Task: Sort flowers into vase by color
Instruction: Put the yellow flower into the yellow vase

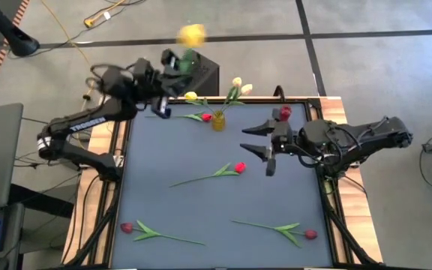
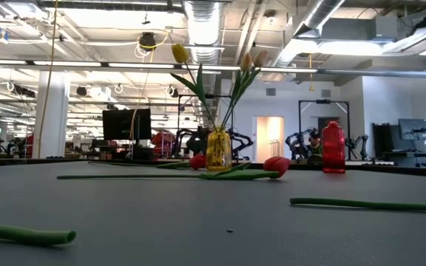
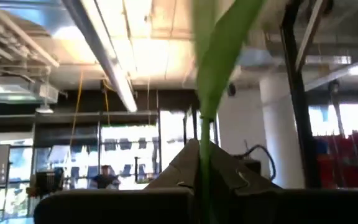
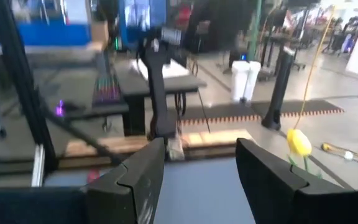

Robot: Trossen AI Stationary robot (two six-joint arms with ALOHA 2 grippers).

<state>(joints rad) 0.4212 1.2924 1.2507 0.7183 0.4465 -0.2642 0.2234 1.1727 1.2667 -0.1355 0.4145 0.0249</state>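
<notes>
My left gripper (image 1: 172, 66) is raised over the table's far left corner, shut on a yellow tulip whose blurred head (image 1: 192, 34) shows beyond the far edge. A yellow vase (image 1: 218, 121) near the far edge holds yellow and cream tulips (image 1: 236, 82) by their stems. A red vase (image 1: 285, 113) stands to its right. One red tulip (image 1: 206, 117) lies beside the yellow vase, and three more (image 1: 239, 167) (image 1: 126, 227) (image 1: 310, 234) lie flat on the mat. My right gripper (image 1: 250, 141) hovers open right of centre, pointing toward the table's left, holding nothing. My left gripper pinches the yellow tulip's green stem (image 3: 202, 149) between its two fingers (image 3: 180, 167). The fingers slant upward. The stem and a leaf (image 3: 219, 56) rise beyond the fingertips, and the flower is lifted clear of the table.
The dark mat (image 1: 201, 210) has wooden borders (image 1: 96, 225). A black box (image 1: 205, 73) sits past the far edge behind the yellow vase. The mat's middle and near part have room between the lying tulips.
</notes>
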